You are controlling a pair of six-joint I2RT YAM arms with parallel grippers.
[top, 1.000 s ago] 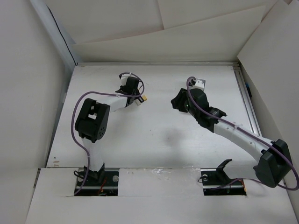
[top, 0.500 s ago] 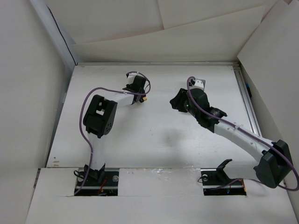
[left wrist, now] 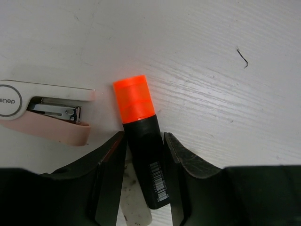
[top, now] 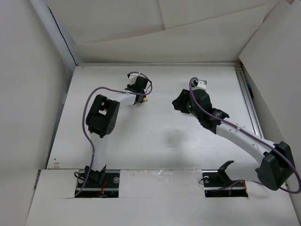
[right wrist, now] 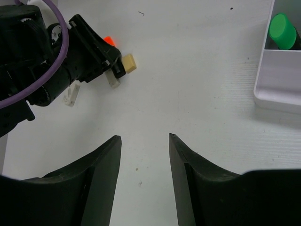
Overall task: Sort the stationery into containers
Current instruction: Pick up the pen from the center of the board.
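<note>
Orange-capped, barcoded black marker (left wrist: 140, 125) snug in left pincer (left wrist: 143, 141); right pincer (right wrist: 143, 139) wide apart.

Glossy plastic marker (left wrist: 143, 146), matt grained table (left wrist: 225, 108)

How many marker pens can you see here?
2. An orange marker is gripped between the fingers of the left gripper; a green-capped one sits in the white box. Others may be hidden under the arms.

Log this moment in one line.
left gripper shut on orange marker | right gripper open, empty | stapler beside marker | white box holds green marker
</note>
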